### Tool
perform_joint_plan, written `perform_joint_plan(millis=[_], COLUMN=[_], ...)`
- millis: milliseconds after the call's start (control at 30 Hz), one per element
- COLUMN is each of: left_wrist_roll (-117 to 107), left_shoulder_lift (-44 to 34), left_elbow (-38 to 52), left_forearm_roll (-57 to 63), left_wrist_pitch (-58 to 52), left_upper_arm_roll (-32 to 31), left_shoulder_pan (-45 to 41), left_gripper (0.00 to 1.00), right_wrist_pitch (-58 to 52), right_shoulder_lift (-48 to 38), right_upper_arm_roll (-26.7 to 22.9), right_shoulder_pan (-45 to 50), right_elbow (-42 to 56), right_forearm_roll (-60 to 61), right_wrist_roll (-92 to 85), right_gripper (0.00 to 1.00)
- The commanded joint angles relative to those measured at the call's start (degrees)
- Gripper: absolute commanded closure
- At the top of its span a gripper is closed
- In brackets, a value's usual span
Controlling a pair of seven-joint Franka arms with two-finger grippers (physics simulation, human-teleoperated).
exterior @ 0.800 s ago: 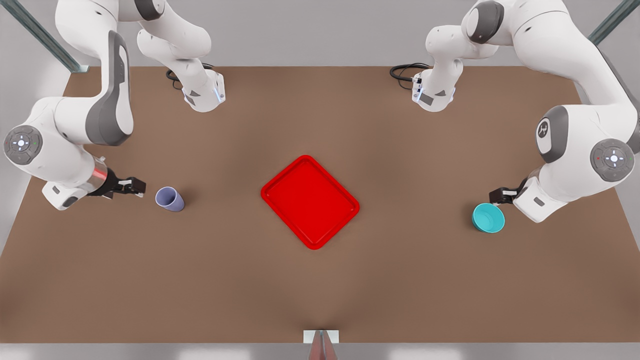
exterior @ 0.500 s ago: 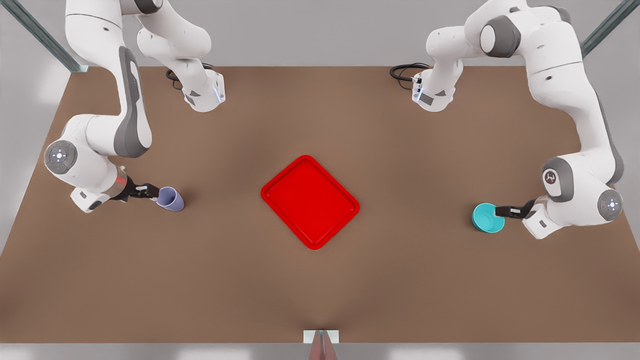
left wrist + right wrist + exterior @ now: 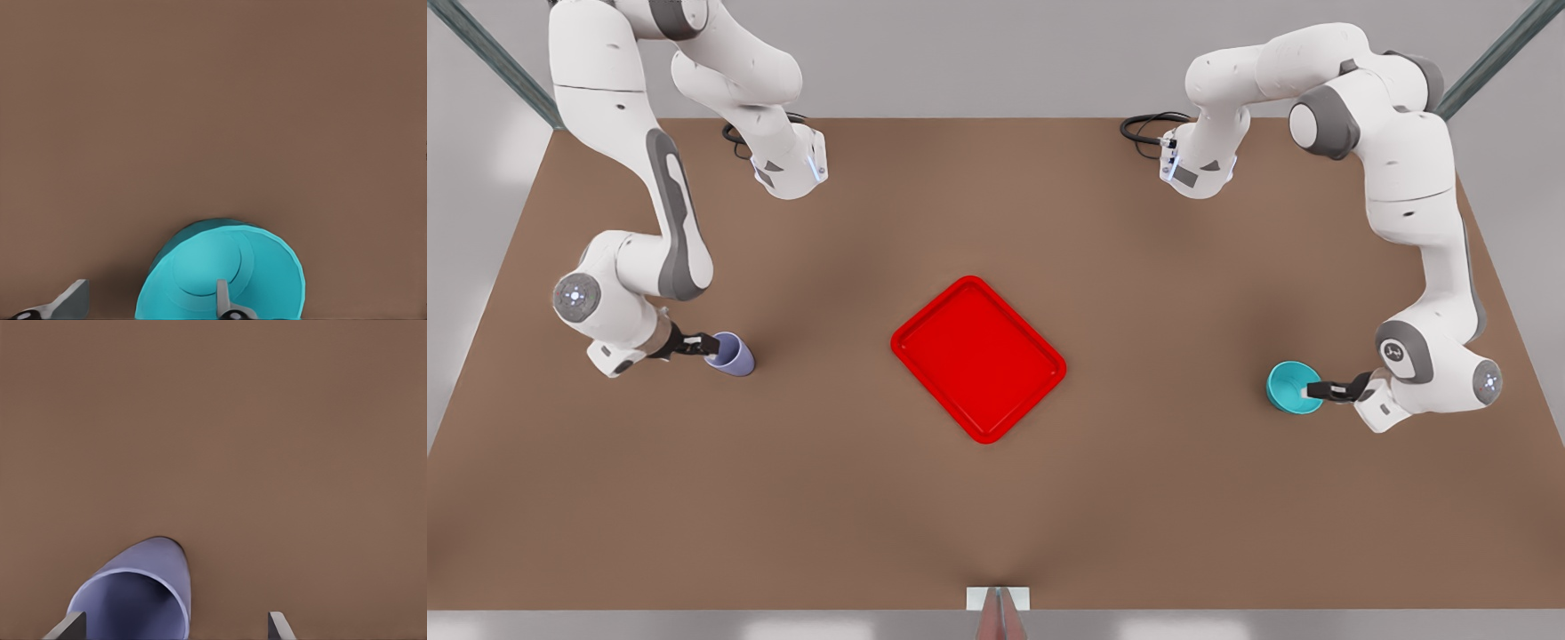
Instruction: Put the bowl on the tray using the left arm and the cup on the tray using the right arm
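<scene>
Table (image 3: 996, 516): flat matte brown surface, no visible grain.

Tray (image 3: 978, 358): bright red, smooth and slightly glossy, rectangular with rounded corners and a low raised rim; sits at table centre, turned diamond-wise.

Cup (image 3: 730, 354): lavender, smooth matte, tapered tumbler with no handle, upright on the table well to the front view's left of the tray. Right gripper (image 3: 704, 343) is at its rim. In the right wrist view the two grey wedge-shaped fingers (image 3: 67, 628) stand apart; one sits against the cup (image 3: 137, 597) wall, the other is clear of it over bare table. Not clamped.

Bowl (image 3: 1294, 387): teal, round, shallow, with a flat inner floor and thin lip, on the table well to the front view's right of the tray. Left gripper (image 3: 1316, 389) reaches over its rim. Left wrist view: fingers spread, one finger (image 3: 223, 300) inside the bowl (image 3: 200, 267), the other outside its wall.
</scene>
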Motion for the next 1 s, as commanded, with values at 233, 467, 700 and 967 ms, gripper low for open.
perform_joint_plan(millis=[233,467,700,967], left_wrist_roll=[1.3,1.3,1.0,-16.8], left_shoulder_lift=[1.5,1.8,0.0,-6.0], left_elbow=[1.0,0.9,2.6,2.6], left_forearm_roll=[-2.5,-2.6,-4.8,-10.5], left_wrist_pitch=[-0.1,-0.1,-6.9,-9.3], left_upper_arm_roll=[0.0,0.0,0.0,-3.5], left_shoulder_pan=[0.0,0.0,-0.2,-13.7], left_gripper=[0.79,0.79,0.79,0.79], right_wrist_pitch=[1.1,2.4,3.7,4.6], right_shoulder_lift=[2.2,4.0,4.8,5.7], right_upper_arm_roll=[-0.2,-0.2,-0.2,-0.1], right_shoulder_pan=[-0.3,-1.0,-0.9,-0.8], right_elbow=[-1.1,-2.6,-3.6,-3.8], right_forearm_roll=[0.4,0.4,2.3,3.3], right_wrist_roll=[0.1,-0.6,-0.6,-1.2], right_gripper=[0.17,0.32,0.47,0.6])
